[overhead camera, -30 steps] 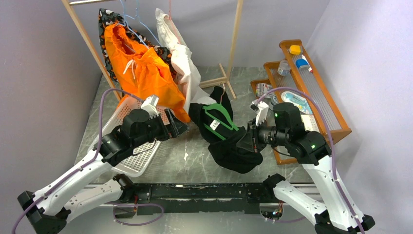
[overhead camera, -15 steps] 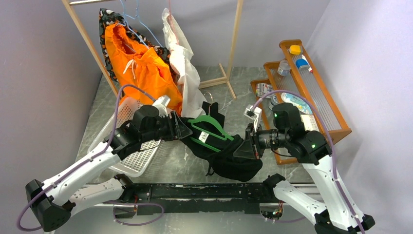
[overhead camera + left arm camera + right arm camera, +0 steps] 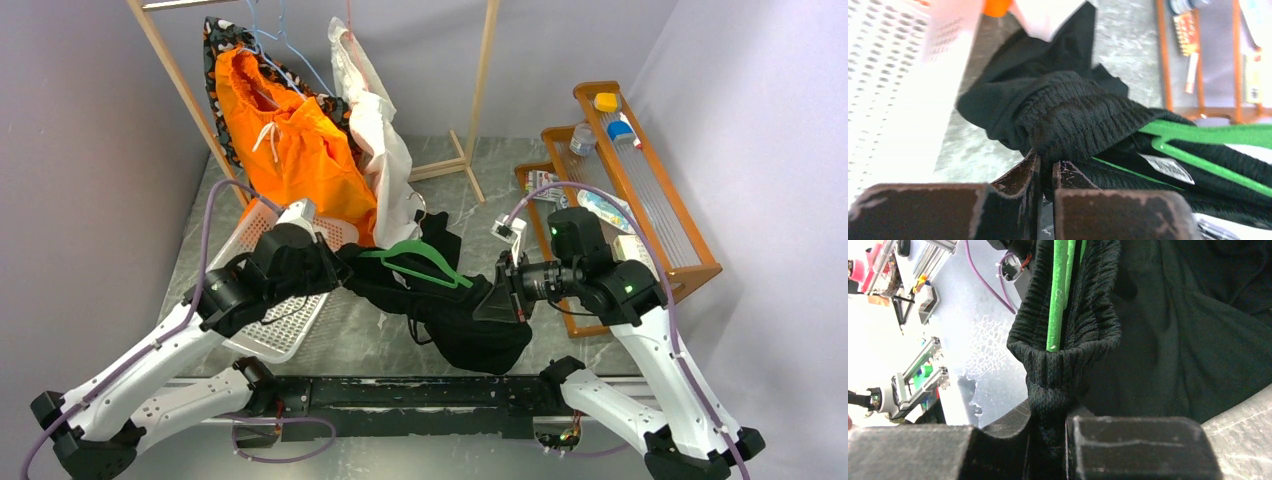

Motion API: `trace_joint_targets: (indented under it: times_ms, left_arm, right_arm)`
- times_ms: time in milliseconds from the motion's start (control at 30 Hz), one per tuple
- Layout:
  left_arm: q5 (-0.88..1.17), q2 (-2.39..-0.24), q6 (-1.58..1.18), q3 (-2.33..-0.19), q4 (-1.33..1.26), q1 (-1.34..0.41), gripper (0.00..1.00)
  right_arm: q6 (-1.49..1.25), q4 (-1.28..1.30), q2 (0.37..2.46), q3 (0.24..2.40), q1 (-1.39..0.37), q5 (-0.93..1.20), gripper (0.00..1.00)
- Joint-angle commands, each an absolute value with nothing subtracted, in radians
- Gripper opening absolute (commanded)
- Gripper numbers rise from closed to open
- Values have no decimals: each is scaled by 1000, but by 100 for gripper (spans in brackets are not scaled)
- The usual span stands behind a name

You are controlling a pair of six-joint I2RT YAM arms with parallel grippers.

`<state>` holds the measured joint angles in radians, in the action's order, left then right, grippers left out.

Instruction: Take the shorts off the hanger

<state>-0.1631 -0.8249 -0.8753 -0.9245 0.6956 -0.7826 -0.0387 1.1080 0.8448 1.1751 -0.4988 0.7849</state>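
Gripping opposite ends of the black garment's [image 3: 470, 320] ribbed waistband, the left end effector [image 3: 1046, 170] and right end effector [image 3: 1050, 415] are each clamped on fabric; the green hanger [image 3: 420, 262] sits inside; advise stretching the waistband, then slipping 1 hanger arm free without snagging; the orange shorts [image 3: 300, 150] hang on the rack [image 3: 177, 82], ungripped.
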Motion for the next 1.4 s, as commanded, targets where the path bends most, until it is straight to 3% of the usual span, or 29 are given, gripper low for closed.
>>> trace_joint_targets:
  times_ms: [0, 133, 267, 400, 600, 900, 1100, 1267, 1367]
  left_arm:
    - [-441, -887, -872, -1033, 912, -774, 7]
    - [-502, -948, -817, -1076, 964, -674, 7]
    - [-280, -938, -655, -1048, 858, -390, 7]
    - [-161, -963, -591, -1037, 849, -276, 7]
    - [10, -954, -552, -1003, 783, -258, 7]
    - [77, -886, -605, -836, 763, -258, 9]
    - [39, -892, -586, -888, 729, -258, 10]
    - [-235, -1054, -602, -1036, 842, -255, 7]
    - [-211, -1090, -588, -1073, 833, -240, 7]
  right_arm:
    - [-30, 1069, 828, 1142, -498, 864, 0]
    - [-32, 1064, 800, 1131, -499, 872, 0]
    - [-40, 1067, 780, 1112, -499, 868, 0]
    - [-34, 1032, 734, 1095, -498, 890, 0]
    - [-40, 911, 679, 1054, -499, 936, 0]
    - [-104, 662, 552, 961, -498, 936, 0]
    - [2, 782, 630, 930, -497, 1126, 0]
    - [47, 768, 609, 941, -498, 1223, 0]
    - [21, 728, 591, 943, -499, 1220, 0]
